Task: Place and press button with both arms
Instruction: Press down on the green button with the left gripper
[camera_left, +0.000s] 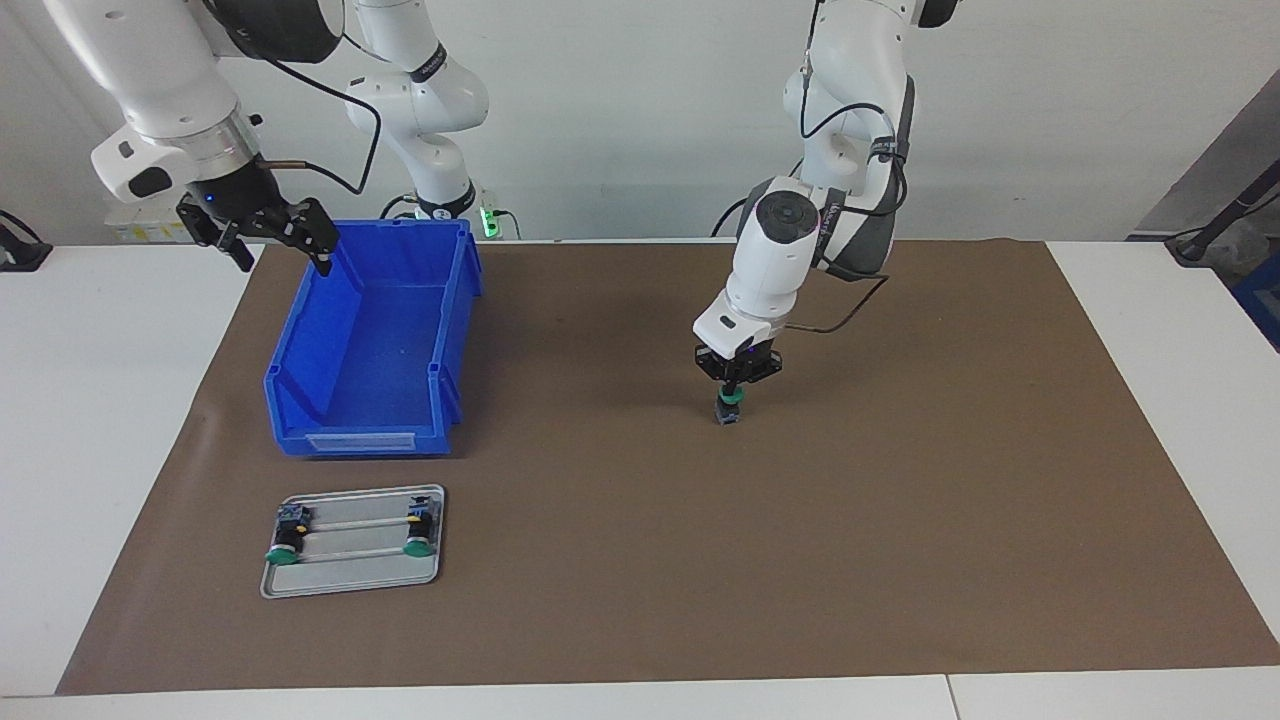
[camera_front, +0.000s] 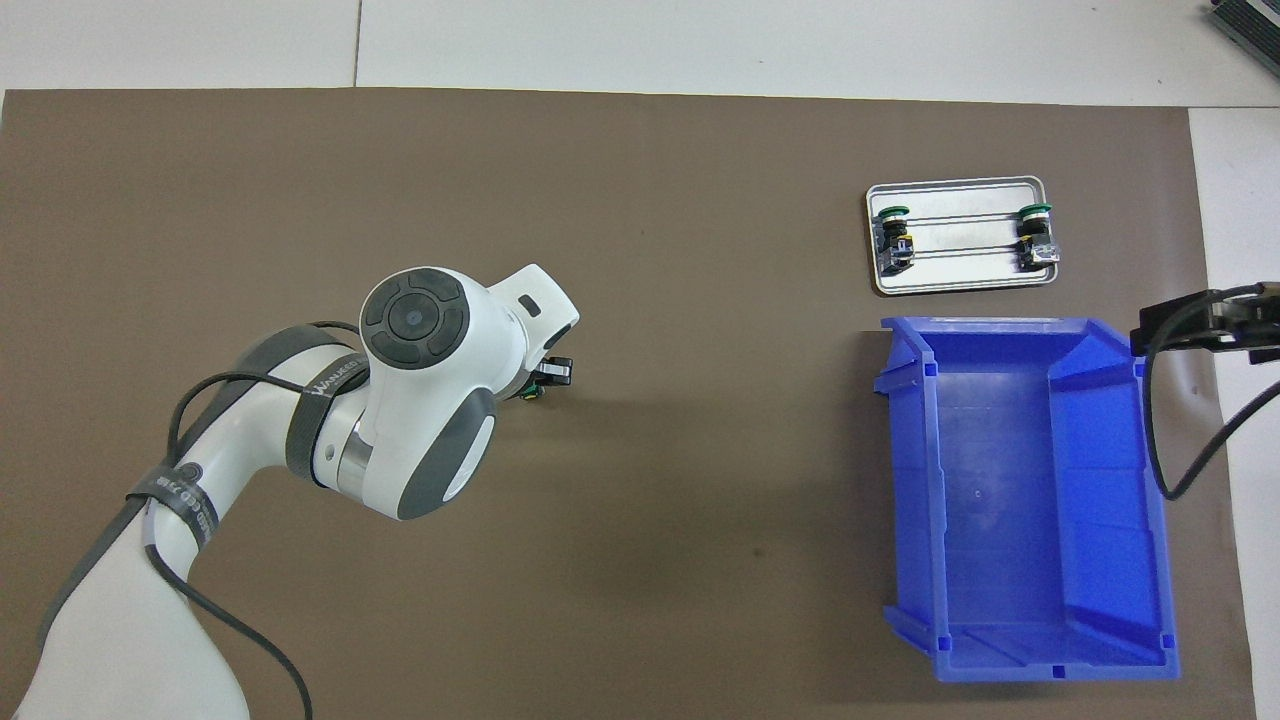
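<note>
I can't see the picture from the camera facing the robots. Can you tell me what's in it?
The left gripper points straight down, its fingers shut on top of a green-capped button standing on the brown mat. The right gripper waits open above a corner of an empty blue bin. A metal tray holding two more buttons lies farther from the robots than the bin.
</note>
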